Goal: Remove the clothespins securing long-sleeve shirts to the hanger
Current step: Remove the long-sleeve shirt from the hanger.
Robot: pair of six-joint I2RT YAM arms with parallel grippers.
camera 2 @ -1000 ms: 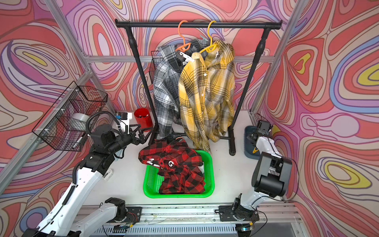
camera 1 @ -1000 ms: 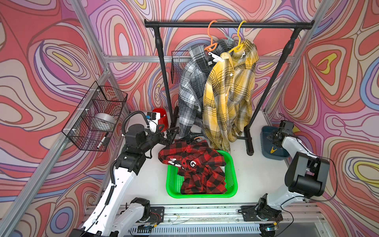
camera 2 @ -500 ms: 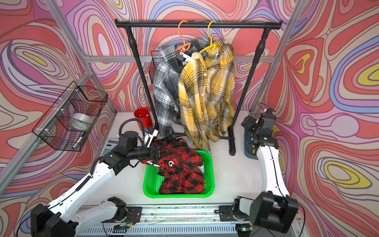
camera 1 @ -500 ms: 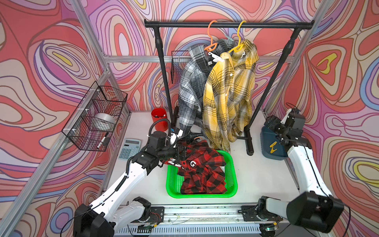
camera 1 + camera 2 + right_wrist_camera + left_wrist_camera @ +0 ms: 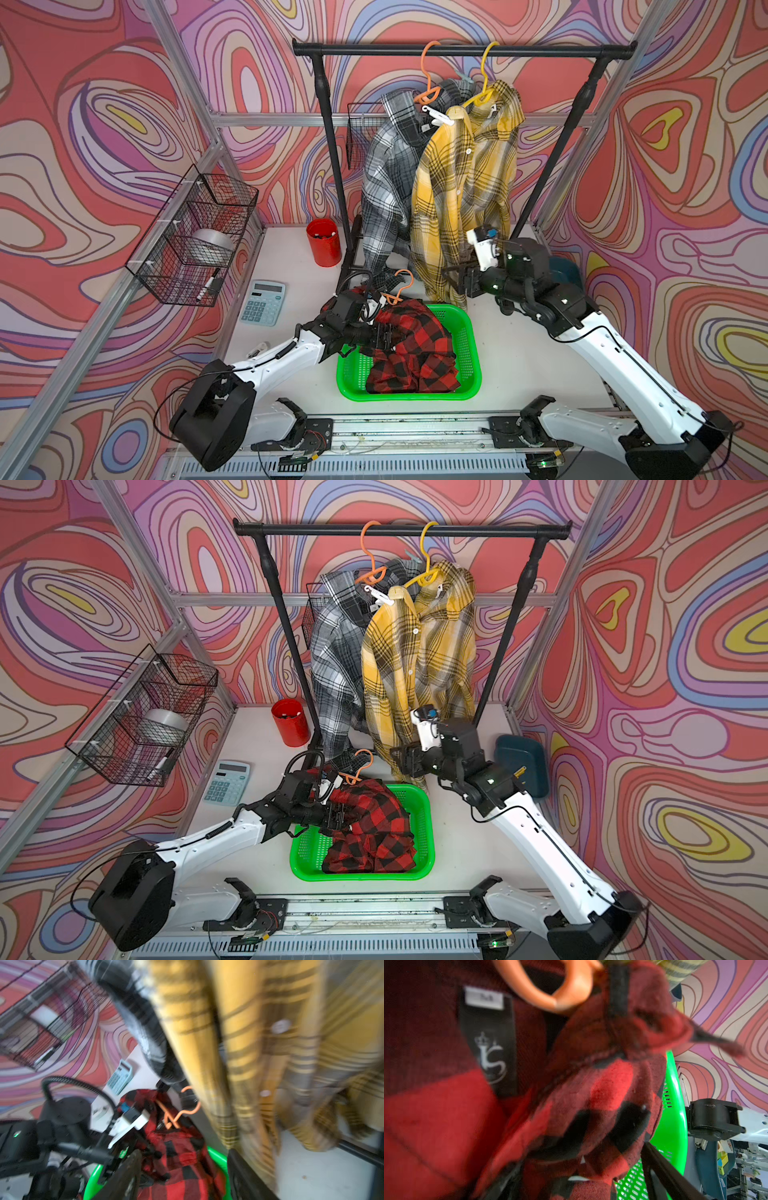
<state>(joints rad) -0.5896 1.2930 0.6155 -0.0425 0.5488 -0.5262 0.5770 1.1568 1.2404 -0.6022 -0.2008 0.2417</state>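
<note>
Slumping fuzzy red-check shirt [image 5: 409,353], perforated basket [image 5: 468,345]

The red-and-black shirt [image 5: 411,347] is fuzzy matt cloth, the green basket [image 5: 409,395] glossy plastic, the rail [image 5: 457,49] matt metal.

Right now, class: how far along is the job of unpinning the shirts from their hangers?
Not yet done: the red shirt lies in the basket, its hanger with it. In hand: the left gripper is at that shirt, the right gripper by the yellow shirt hem. Left: the grey shirt and the yellow one hang on the rail, a white clothespin visible between their collars.
</note>
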